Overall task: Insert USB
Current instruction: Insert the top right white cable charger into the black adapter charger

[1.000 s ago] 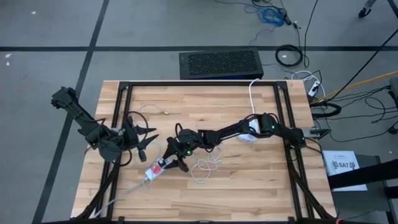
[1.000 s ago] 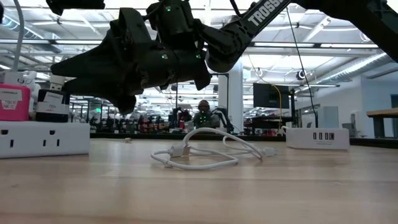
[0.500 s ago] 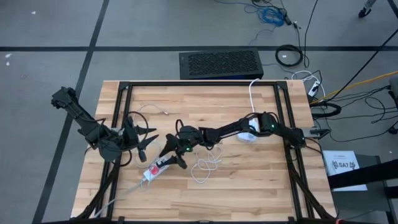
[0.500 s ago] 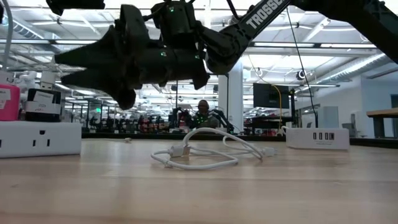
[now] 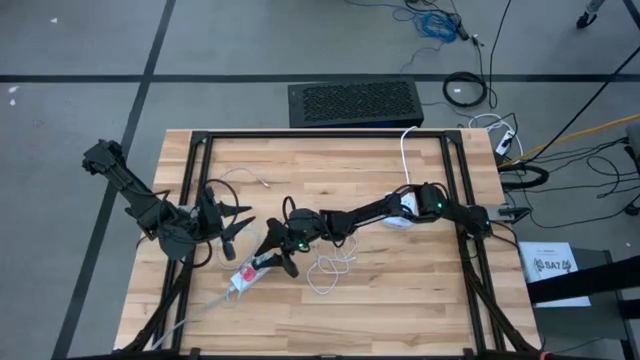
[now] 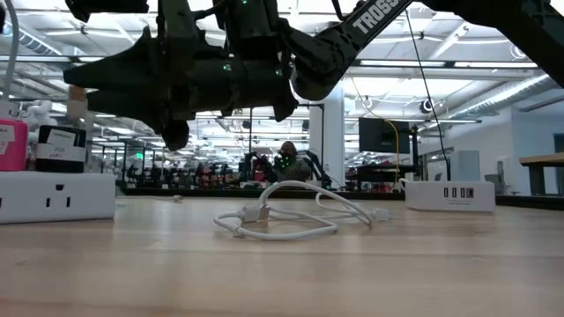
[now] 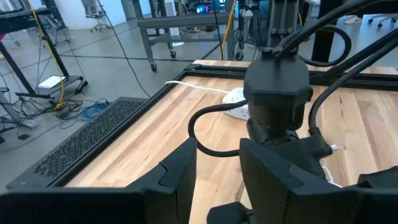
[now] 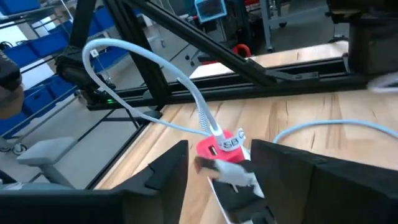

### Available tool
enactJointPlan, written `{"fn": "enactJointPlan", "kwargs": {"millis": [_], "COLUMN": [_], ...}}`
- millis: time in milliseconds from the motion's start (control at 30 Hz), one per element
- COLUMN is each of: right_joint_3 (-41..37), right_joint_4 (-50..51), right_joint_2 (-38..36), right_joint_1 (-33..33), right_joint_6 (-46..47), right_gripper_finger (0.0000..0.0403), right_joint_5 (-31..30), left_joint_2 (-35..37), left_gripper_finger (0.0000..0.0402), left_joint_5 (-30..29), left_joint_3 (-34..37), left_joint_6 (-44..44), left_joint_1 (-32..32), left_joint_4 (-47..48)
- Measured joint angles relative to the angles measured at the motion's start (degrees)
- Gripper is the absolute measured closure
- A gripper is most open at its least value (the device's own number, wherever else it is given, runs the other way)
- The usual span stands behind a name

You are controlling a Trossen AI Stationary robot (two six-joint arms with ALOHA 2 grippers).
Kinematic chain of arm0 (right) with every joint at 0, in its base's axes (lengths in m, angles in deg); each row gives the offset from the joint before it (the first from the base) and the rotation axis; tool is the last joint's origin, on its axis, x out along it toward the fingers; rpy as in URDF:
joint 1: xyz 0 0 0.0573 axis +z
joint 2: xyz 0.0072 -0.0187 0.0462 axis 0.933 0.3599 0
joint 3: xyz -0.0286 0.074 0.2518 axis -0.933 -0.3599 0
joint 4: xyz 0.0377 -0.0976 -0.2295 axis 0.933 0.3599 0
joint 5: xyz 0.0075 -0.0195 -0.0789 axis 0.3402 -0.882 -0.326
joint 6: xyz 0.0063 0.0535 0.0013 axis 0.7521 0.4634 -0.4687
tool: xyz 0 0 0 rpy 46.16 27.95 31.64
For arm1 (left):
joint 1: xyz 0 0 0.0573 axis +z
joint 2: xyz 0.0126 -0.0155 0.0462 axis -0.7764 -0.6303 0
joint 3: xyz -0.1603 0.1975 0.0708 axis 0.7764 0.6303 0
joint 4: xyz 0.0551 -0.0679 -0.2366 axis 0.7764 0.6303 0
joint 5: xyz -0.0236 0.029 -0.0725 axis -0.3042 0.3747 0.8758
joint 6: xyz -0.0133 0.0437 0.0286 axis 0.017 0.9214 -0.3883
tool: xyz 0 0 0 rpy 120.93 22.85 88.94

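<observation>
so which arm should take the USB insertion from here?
Right, probably. The right gripper hangs directly over the pink adapter on the power strip, a small whitish plug between its jaws. The left gripper waits off to the side.

Two robot arms, one white power strip point(image 6: 55, 195), one pink adapter point(image 8: 221, 144), one loose white cable point(image 6: 291, 216), one white USB hub point(image 6: 449, 195).

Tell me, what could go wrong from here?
The right gripper holds a small whitish plug over the white power strip with its pink plug; coming down off-line, it might nudge the strip. The loose white coiled cable lies close beside that arm and might snag. The left gripper waits nearby, so the arms could bump.
</observation>
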Motion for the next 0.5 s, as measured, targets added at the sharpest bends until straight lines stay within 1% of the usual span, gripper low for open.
{"fn": "enactJointPlan", "kwargs": {"millis": [133, 233, 367, 500], "right_joint_3": [0.0, 0.0, 0.0, 0.0], "right_joint_4": [1.9, 2.22, 2.35, 2.43], "right_joint_2": [0.0, 0.0, -0.11, -0.15], "right_joint_1": [-0.57, -1.89, -4.54, -6.49], "right_joint_6": [1.04, 4.32, 9.9, 14.23], "right_gripper_finger": [0.0243, 0.0241, 0.0229, 0.0223], "right_joint_5": [0.15, 2.07, 7.12, 13.73], "left_joint_2": [0.0, 0.0, 0.0, 0.0], "left_gripper_finger": [0.0272, 0.0272, 0.0272, 0.0272], "left_joint_5": [0.0, 0.0, 1.09, 1.32], "left_joint_3": [0.0, 0.0, 0.0, 0.0], "left_joint_6": [0.0, 0.0, -0.02, -0.02], "left_joint_1": [0.0, 0.0, 0.0, 0.0], "left_joint_4": [0.0, 0.0, 0.02, 0.02]}}
